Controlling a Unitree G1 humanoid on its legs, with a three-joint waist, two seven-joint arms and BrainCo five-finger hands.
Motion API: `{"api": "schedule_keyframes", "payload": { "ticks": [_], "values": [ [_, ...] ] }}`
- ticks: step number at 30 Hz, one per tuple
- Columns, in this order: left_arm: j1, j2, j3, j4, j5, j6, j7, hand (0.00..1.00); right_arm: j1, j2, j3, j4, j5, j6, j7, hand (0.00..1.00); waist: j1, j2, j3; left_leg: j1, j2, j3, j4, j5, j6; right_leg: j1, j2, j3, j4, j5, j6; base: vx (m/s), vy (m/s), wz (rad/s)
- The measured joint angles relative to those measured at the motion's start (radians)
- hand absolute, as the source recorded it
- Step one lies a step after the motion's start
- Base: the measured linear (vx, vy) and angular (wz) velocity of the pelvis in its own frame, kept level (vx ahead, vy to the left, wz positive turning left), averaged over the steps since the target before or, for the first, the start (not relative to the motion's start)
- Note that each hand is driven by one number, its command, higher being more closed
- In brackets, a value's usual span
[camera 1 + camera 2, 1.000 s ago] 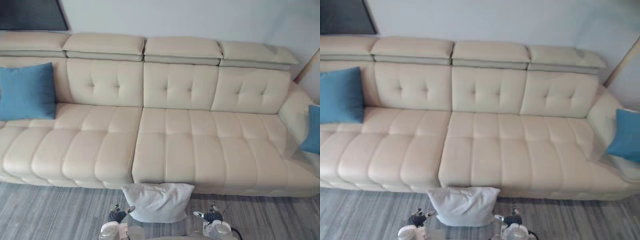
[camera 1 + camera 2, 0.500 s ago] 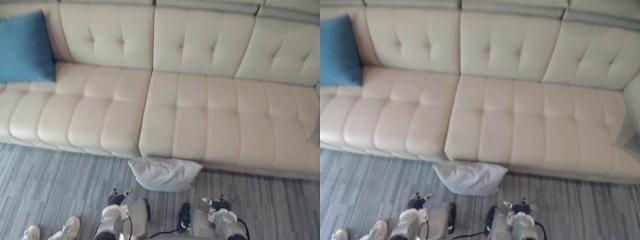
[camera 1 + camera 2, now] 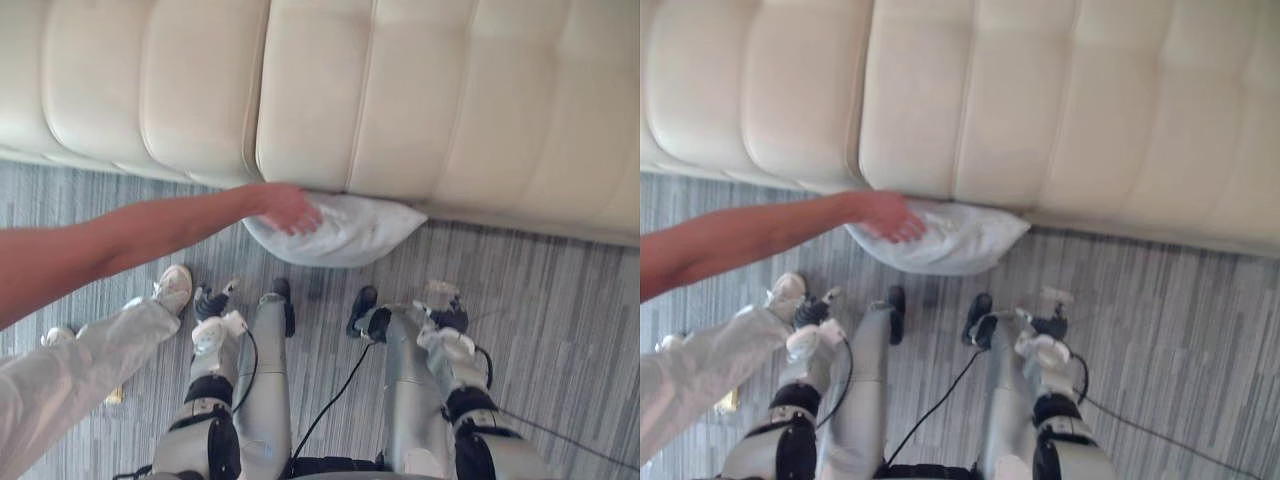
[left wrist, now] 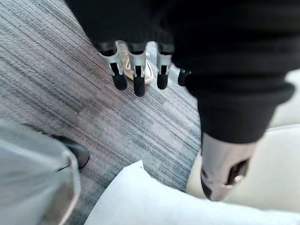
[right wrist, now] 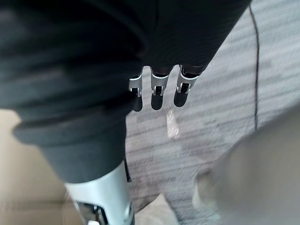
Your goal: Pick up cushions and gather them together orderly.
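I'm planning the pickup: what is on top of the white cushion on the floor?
A person's hand lies on the left part of the cushion; the rest of its top is bare. Its back edge is hidden by the front of the sofa.

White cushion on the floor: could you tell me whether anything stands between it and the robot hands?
Yes: a person's hand rests on the white cushion, ahead of the left robot hand and right robot hand.
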Motion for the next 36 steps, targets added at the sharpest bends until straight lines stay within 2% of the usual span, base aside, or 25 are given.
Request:
{"api": "schedule_keyframes", "payload": {
  "ticks": [2, 7, 12, 18, 24, 32, 33, 36],
  "values": [
    [-0.046, 0.009, -0.017, 0.0, 0.0, 0.0, 0.002, 0.0, -0.06, 0.009, 0.001, -0.018, 0.0, 0.0, -0.008, 0.0, -0.002, 0.0, 0.018, -0.043, 0.0, -0.006, 0.02, 0.003, -0.004, -0.044, -0.001, 0.0, 0.022, 0.004, -0.001, -0.05, -0.054, 0.01],
    [-0.136, 0.002, -0.138, -0.025, 0.001, -0.001, 0.019, 0.0, -0.176, 0.014, 0.036, -0.035, -0.001, 0.0, -0.036, 0.0, -0.02, 0.0, 0.019, -0.139, -0.005, -0.024, 0.043, 0.02, -0.013, -0.138, -0.001, -0.004, 0.057, 0.009, 0.003, -0.04, -0.049, 0.05],
    [-0.161, -0.015, -0.196, -0.045, 0.002, -0.002, 0.031, 0.0, -0.176, 0.012, 0.09, -0.07, -0.004, 0.001, -0.047, 0.0, -0.022, 0.0, 0.019, -0.153, -0.005, -0.038, 0.038, 0.034, -0.028, -0.155, 0.0, -0.012, 0.066, 0.01, 0.004, -0.04, -0.043, 0.03],
    [-0.158, -0.038, -0.21, -0.048, 0.024, -0.002, 0.043, 0.0, -0.16, 0.01, 0.12, -0.074, -0.025, 0.0, -0.046, 0.0, -0.022, 0.0, 0.019, -0.143, -0.005, -0.048, 0.004, 0.068, -0.044, -0.148, 0.006, -0.029, 0.051, 0.025, -0.009, -0.06, -0.042, 0.05],
    [-0.076, -0.051, -0.225, -0.06, 0.043, 0.0, 0.042, 0.0, -0.051, 0.01, 0.157, -0.069, -0.03, -0.001, -0.033, 0.0, -0.023, 0.0, 0.019, 0.014, 0.011, -0.052, -0.086, 0.092, -0.051, 0.01, 0.029, -0.048, -0.043, 0.043, -0.028, -0.07, -0.009, -0.04],
    [0.134, -0.08, -0.234, -0.078, 0.045, 0.002, -0.004, 0.0, 0.182, 0.013, 0.2, -0.07, -0.039, -0.007, 0.019, 0.0, -0.02, -0.002, 0.012, 0.375, 0.008, -0.011, -0.329, 0.153, -0.04, 0.34, 0.043, -0.054, -0.24, 0.085, -0.024, 0.0, -0.001, -0.02],
    [0.171, -0.081, -0.235, -0.077, 0.053, 0.002, -0.012, 0.0, 0.22, 0.014, 0.204, -0.07, -0.052, -0.007, 0.034, 0.0, -0.019, -0.004, 0.007, 0.434, 0.007, -0.004, -0.368, 0.16, -0.039, 0.394, 0.047, -0.054, -0.272, 0.089, -0.021, 0.08, -0.003, -0.01],
    [0.268, -0.081, -0.237, -0.055, 0.075, 0.004, -0.043, 0.0, 0.326, 0.02, 0.203, -0.069, -0.069, -0.007, 0.062, 0.0, -0.017, -0.009, -0.065, 0.537, 0.003, 0.004, -0.448, 0.171, -0.044, 0.487, 0.051, -0.058, -0.332, 0.093, -0.019, 0.14, 0.004, 0.0]
  ]
}}
